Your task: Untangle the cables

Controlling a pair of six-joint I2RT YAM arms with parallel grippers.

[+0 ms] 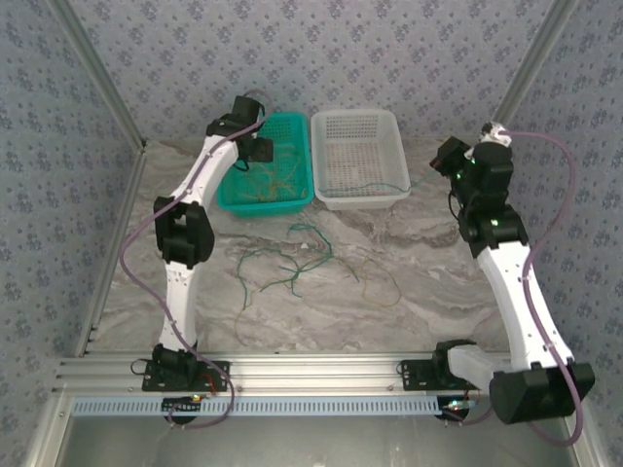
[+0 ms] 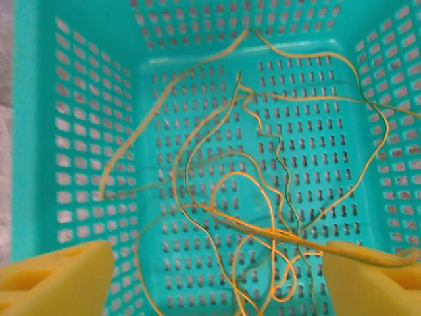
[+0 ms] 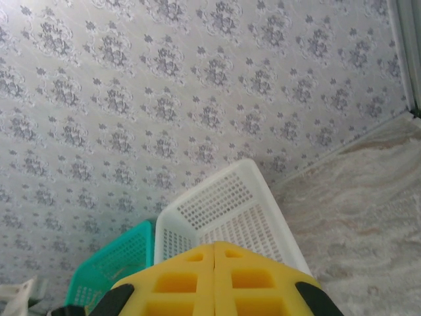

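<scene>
Left wrist — fingers (image 2: 52,280) parted over yellow cables (image 2: 263,231) in basket (image 2: 72,99).

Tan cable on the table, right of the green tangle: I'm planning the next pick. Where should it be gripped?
Probably at its right-hand bend, coming straight down: the tan cable lies flat on the table there, apart from the green cables that cross its left end.
</scene>
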